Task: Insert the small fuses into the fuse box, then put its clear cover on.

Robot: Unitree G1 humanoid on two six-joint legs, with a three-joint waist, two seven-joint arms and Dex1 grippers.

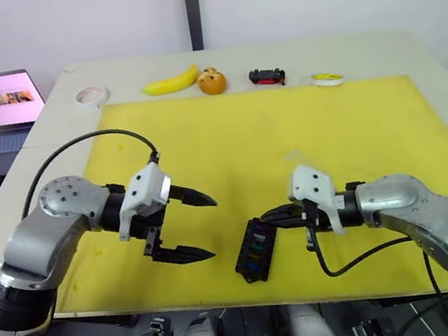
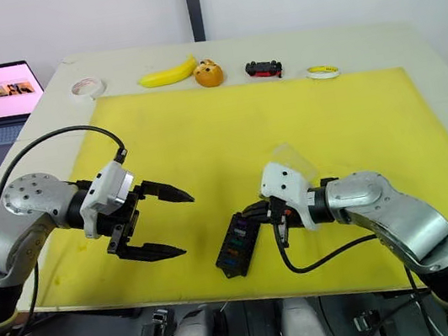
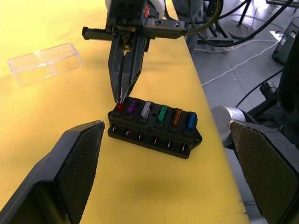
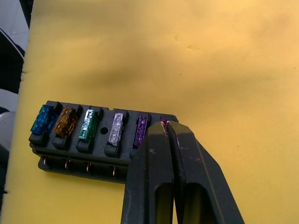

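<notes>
Here, the left hand [image 1: 189, 226] is held wide open above the yellow mat [image 1: 227, 133], empty, just left of the fuse box [image 1: 254, 251]. Five small fuses [image 3: 162, 113] are seated in the box. At its end slot, a red fuse [image 3: 119, 107] is pinched by the closed right hand [image 3: 122, 94]. The clear cover [image 3: 44, 63] is seen lying on the mat beyond it.

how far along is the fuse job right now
Done: five small blade fuses, purple, clear, green, amber and blue, sit in the black rectangular fuse box. In hand: the right tool is pinched shut on the red fuse at the end slot. Left: the clear plastic cover lies apart on the yellow mat; the left tool is open.
</notes>
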